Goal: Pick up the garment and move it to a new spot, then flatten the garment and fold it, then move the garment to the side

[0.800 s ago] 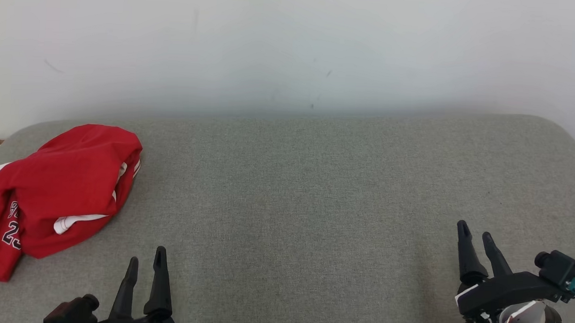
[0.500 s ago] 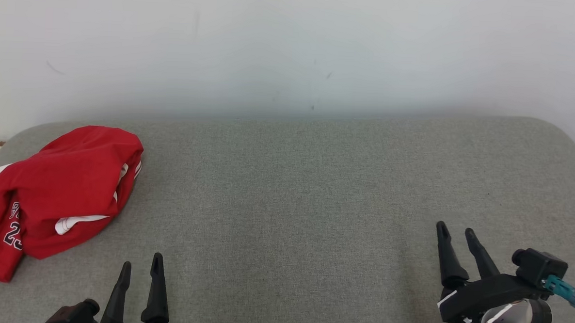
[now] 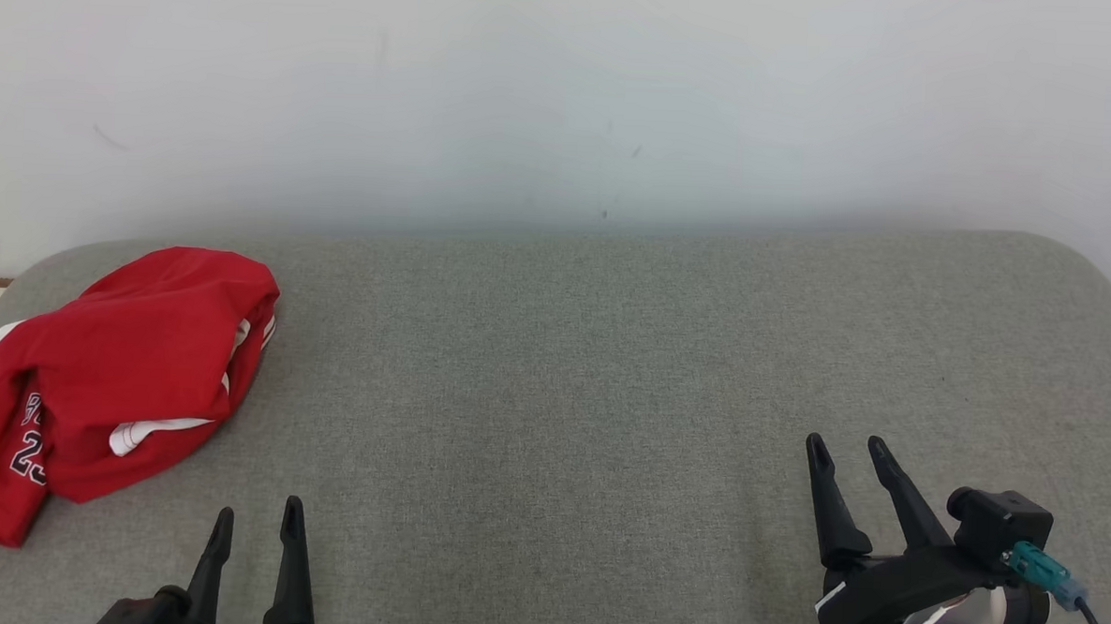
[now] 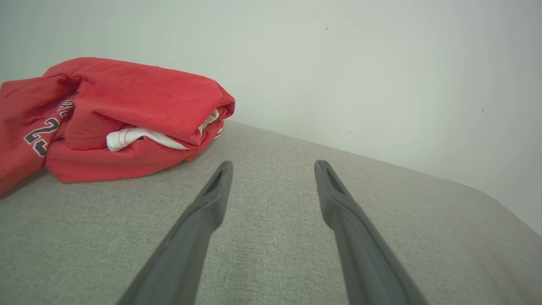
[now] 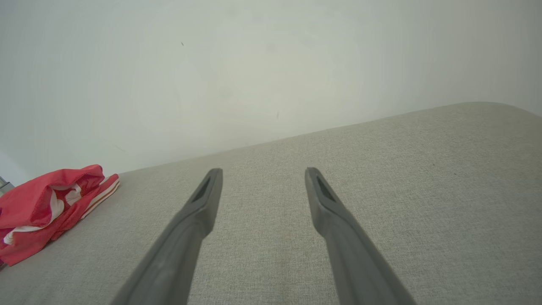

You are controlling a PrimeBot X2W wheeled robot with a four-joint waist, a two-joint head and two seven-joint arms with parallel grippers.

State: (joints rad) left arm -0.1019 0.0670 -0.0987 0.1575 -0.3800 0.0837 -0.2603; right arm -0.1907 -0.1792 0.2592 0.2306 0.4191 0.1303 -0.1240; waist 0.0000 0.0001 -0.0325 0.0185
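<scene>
Lying place: the garment [image 3: 112, 377] sits in a bunched heap at the left edge of the head view, on the grey cushion [image 3: 562, 369], touching neither gripper.
Long axis: slants from the lower left of the head view up toward the upper right.
Ends: a rounded, folded-over end points to the upper right; the flatter end with dark numerals, partly hidden in a fold, points to the lower left.
Garment cloth: bright red, soft and creased, with white trim showing in a curved band where the layers gape.
Cushion: coarse woven fabric, flat on top, with rounded corners at the upper left and upper right.
Wall [image 3: 565, 97]: pale, smooth, with a few small dark marks.
Left gripper [image 3: 257, 509]: bottom left of the head view, just below and right of the garment and apart from it; its two tapered dark fingers are spread, with nothing between them.
Right gripper [image 3: 846, 442]: lower right of the head view, far from the garment; its fingers are likewise spread and empty above bare cushion, with a black camera [image 3: 992, 523] beside its base.
</scene>
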